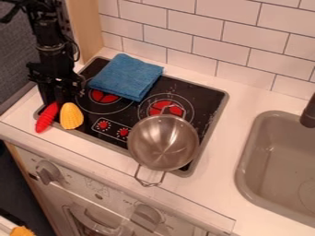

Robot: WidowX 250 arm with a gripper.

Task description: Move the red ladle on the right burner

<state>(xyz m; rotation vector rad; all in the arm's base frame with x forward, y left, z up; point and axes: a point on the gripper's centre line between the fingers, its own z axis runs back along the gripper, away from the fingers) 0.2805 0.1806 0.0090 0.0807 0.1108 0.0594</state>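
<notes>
The black gripper [56,94] hangs down in the upper left of the frame, over the left end of the black stovetop [212,94]. Its lower end is dark against dark, and I cannot tell whether it is open or shut. The slim, ribbed red piece [47,118] lies at the left of the frame, just below the gripper in the picture, with its upper end right by the gripper's lower end; whether the two touch, I cannot tell. Its shape does not make clear that it is a ladle. It lies aslant at the stovetop's left edge, its lower end on the white counter [223,189]. Just to its right lies a yellow, ridged, shell-shaped piece [71,116]. The right burner [161,109], a red disc inside pale rings, is near the middle of the frame, well apart from the red piece. A steel pan [163,144] with wire handles overlaps the lower part of that burner in the view. The left burner [103,96] is partly covered by a folded blue cloth [126,76]. Two red knobs [124,132] are below the burners. At the right of the frame are the grey sink [271,156] and part of a dark faucet [309,114].
</notes>
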